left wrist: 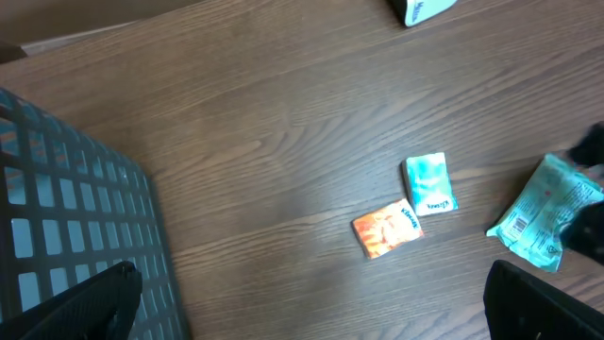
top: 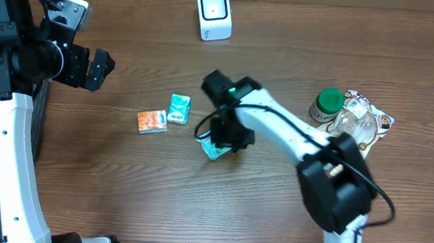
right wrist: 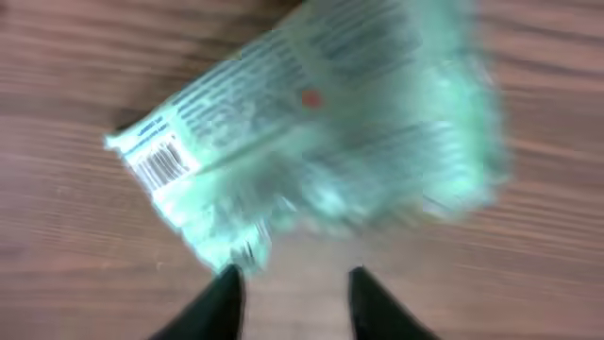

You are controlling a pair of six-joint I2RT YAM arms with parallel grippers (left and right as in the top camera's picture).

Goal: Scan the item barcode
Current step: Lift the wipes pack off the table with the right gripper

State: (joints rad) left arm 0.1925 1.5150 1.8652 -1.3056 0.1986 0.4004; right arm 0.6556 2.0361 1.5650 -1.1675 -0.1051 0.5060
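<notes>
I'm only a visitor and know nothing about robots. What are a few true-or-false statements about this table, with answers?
1. The pouch shows a barcode on its upper side. True.
2. The left gripper holds the orange pack. False: it is open and empty, well apart from the pack.
3. The scanner stands apart from the pouch. True.
4. The jar lies in the basket. False: it is on the table, beside a clear bag.
5. The right gripper is at the pouch, its fingers apart. True.
</notes>
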